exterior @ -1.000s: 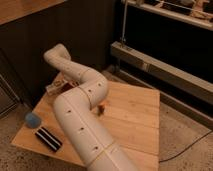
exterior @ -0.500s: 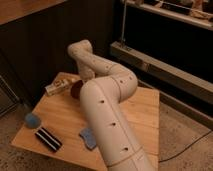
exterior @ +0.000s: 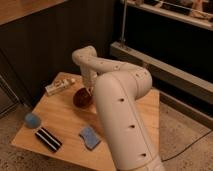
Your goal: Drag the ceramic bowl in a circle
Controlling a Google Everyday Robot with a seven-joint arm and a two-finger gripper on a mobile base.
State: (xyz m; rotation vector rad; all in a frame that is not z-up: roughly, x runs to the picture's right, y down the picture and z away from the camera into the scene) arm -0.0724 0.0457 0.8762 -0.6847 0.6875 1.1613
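Wooden table [exterior: 65, 116] — ceramic bowl [exterior: 81, 98] mid-surface, gripper [exterior: 90, 90] at its rim, grip unclear.

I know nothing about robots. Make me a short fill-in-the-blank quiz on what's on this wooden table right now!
1. The gripper reaches down at the rim of the red-orange ceramic ____.
2. The ball near the table's left edge is coloured ____.
3. The blue sponge lies to the right of a black block with white ____.
4. The table top is made of ____.

Missing words: bowl; blue; stripes; wood
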